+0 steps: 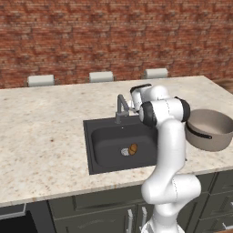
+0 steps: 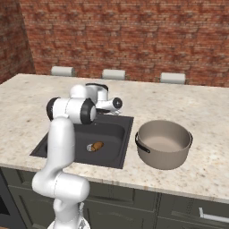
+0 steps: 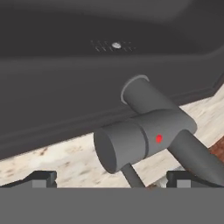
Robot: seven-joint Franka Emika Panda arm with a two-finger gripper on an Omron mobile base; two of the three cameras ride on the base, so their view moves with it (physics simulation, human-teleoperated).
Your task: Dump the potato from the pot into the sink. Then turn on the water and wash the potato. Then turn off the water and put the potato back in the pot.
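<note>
Gripper (image 3: 111, 178): jaws wide apart, holding nothing, low in the hand view, close to the faucet (image 3: 148, 138).
Faucet marking: red dot, no writing.
Potato (image 1: 132, 149): in sink (image 1: 102, 139), frame centre, beside drain (image 1: 124, 152).
Pot (image 1: 210, 129): right on countertop (image 1: 41, 136).

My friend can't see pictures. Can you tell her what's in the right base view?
A small orange-brown potato lies in a black sink beside its silver drain, while a white robot arm reaches over the sink's back edge. An empty grey pot stands upright on the speckled counter to the right of the sink, before a brick wall.
</note>
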